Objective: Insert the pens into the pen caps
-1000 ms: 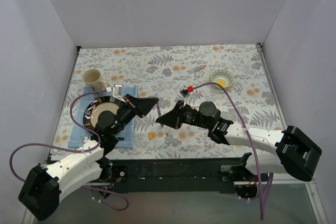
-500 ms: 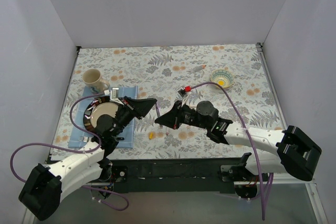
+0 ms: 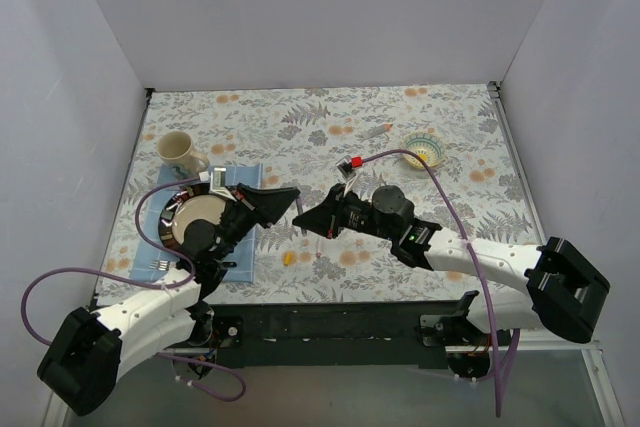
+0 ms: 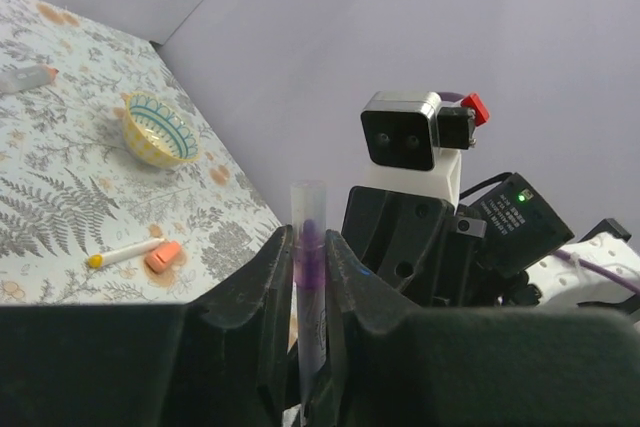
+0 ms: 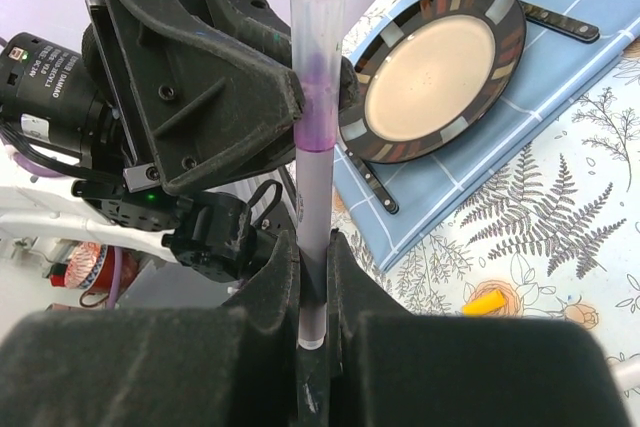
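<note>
Jaws on both your arms are clenched on one and the same purple pen (image 5: 318,127). Your right gripper (image 5: 313,247) pinches its lower end, so the barrel rises straight up out of those jaws. It is pale and translucent at the top, with purple showing inside partway up. Your left gripper (image 4: 309,239) closes on that purple stretch. From its own camera the pen stands upright between the fingers (image 4: 262,292), with the clear top poking above their tips. Seen from overhead, your two grippers meet tip to tip with the pen between them.

Beyond your left jaws and off to their left, a pale pen with a yellow tip (image 4: 125,253) lies flat on the floral table (image 4: 60,197). An orange cap (image 4: 163,256) lies just beside one end of it; you cannot tell whether they touch. Farther out past those sits a small bowl (image 4: 160,131), and a grey stick-like object (image 4: 25,77) lies farther left again.

Below and to the right of your right jaws, a yellow cap (image 5: 485,301) lies on the table, well apart from the held pen. Past those jaws, behind your left gripper, a dark-rimmed plate (image 5: 440,72) sits on a blue cloth (image 5: 560,87) with cutlery (image 5: 368,179) alongside. A mug (image 3: 180,152) stands beyond that cloth.
</note>
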Controlling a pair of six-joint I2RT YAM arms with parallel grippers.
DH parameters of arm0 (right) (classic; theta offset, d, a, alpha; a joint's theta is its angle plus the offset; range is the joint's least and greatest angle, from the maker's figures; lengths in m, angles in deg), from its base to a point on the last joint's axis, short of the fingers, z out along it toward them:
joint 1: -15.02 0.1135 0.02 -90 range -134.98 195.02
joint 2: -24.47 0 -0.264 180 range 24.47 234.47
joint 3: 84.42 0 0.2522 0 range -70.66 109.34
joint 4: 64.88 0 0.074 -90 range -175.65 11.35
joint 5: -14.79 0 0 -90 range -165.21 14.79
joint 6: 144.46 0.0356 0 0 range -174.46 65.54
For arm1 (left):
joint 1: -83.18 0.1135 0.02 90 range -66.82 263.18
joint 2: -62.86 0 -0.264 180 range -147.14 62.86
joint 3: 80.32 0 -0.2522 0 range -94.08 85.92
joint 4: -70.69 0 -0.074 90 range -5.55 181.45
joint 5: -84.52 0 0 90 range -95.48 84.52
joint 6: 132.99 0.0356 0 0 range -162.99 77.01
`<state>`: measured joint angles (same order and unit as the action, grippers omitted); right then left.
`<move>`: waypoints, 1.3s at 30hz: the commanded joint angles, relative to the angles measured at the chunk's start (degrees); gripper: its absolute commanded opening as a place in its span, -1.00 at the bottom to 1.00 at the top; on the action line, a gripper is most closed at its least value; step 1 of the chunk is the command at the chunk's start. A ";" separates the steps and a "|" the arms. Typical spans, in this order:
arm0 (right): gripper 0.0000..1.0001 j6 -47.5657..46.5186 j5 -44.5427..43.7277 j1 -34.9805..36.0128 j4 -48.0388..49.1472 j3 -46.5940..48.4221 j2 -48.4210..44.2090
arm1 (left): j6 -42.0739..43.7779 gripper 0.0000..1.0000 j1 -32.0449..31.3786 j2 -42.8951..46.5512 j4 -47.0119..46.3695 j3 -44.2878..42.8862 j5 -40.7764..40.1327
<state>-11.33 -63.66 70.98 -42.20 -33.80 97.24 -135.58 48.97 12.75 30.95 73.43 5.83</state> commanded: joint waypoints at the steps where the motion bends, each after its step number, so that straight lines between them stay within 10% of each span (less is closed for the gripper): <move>1: -0.97 -2.52 -2.86 -1.03 7.94 4.01 -0.87 | 1.54 -0.34 -0.77 0.62 1.29 1.15 8.99; 4: -0.97 -4.02 -1.10 -0.95 7.24 3.39 -2.72 | 2.15 0.13 -0.76 3.87 4.43 -0.16 8.20; 11: -0.97 -4.20 2.07 -0.95 6.62 -1.35 -7.64 | 6.11 0.52 -0.85 5.29 14.03 -7.71 8.46; 28: -0.97 -4.64 6.20 -0.86 2.14 -5.13 -14.33 | 7.96 0.66 -0.85 -0.34 15.17 -17.21 12.51; 35: -0.97 -4.37 6.82 -0.86 1.53 -5.49 -14.68 | 8.31 0.16 -0.76 -2.53 15.97 -18.97 13.82; 39: -0.97 -5.25 5.77 -0.77 1.43 -4.43 -14.59 | 6.65 -1.00 -0.85 -5.08 15.88 -18.63 18.64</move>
<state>-15.35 -58.10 70.06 -42.72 -39.00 83.69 -128.70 48.18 9.61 45.90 55.84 19.52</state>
